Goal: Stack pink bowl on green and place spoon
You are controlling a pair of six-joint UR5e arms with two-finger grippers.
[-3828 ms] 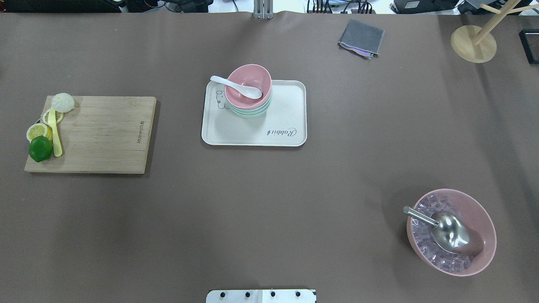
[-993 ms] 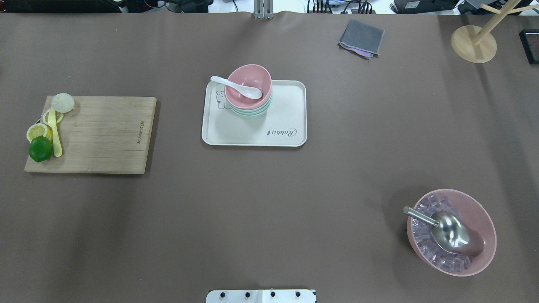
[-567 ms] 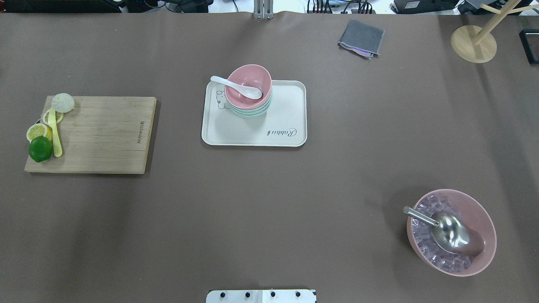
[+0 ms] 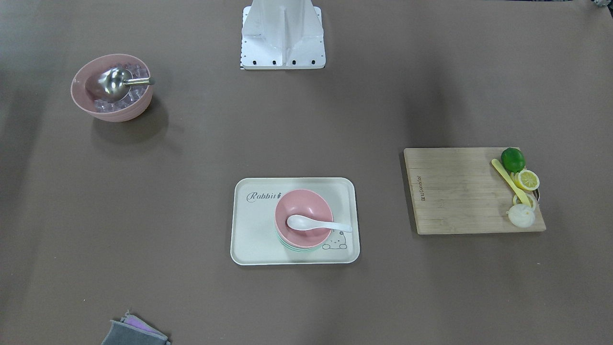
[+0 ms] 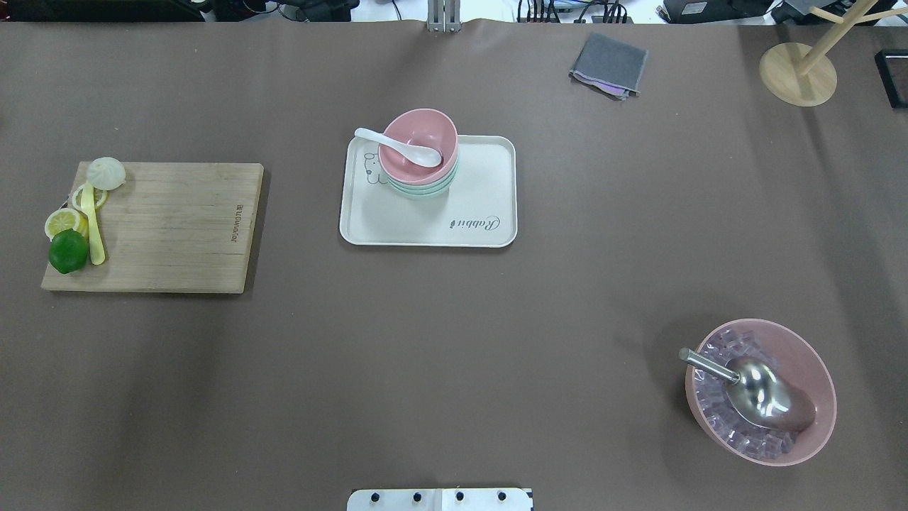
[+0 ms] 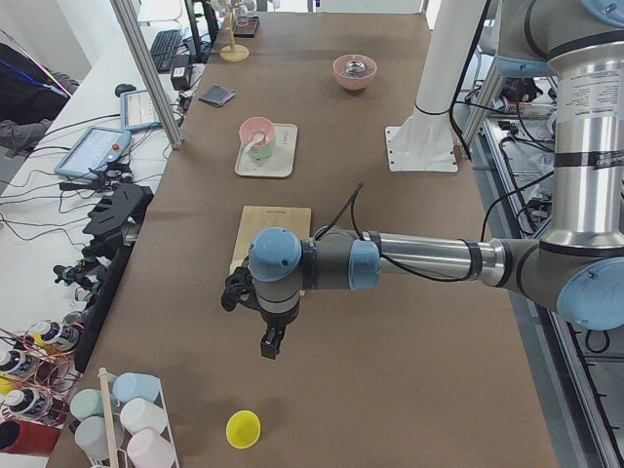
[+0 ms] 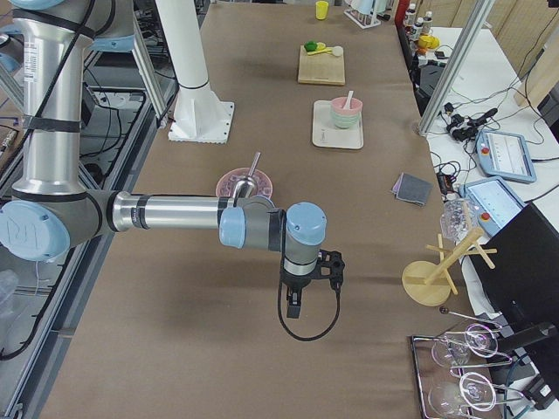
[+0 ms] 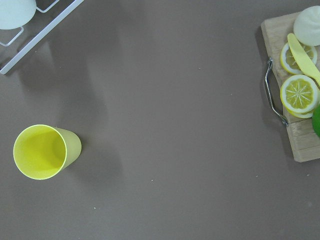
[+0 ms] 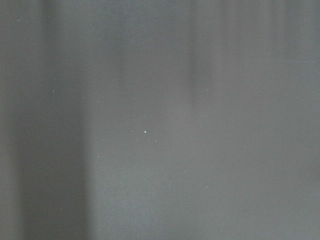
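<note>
A pink bowl (image 5: 425, 128) sits stacked on a green bowl (image 5: 420, 191) at the far edge of a white tray (image 5: 482, 206). A white spoon (image 5: 397, 147) lies in the pink bowl with its handle over the rim. The stack also shows in the front-facing view, the pink bowl (image 4: 301, 203) with the spoon (image 4: 316, 224) in it. My left gripper (image 6: 270, 346) hangs off to the table's left end, far from the tray. My right gripper (image 7: 293, 307) hangs at the right end. Both show only in side views, so I cannot tell their state.
A wooden cutting board (image 5: 170, 227) with a lime, lemon slices, a yellow knife and a bun lies at the left. A large pink bowl (image 5: 816, 369) with ice cubes and a metal scoop stands at the near right. A grey cloth (image 5: 608, 64) and a wooden stand (image 5: 798, 74) are at the far right. A yellow cup (image 8: 42, 151) stands under my left wrist.
</note>
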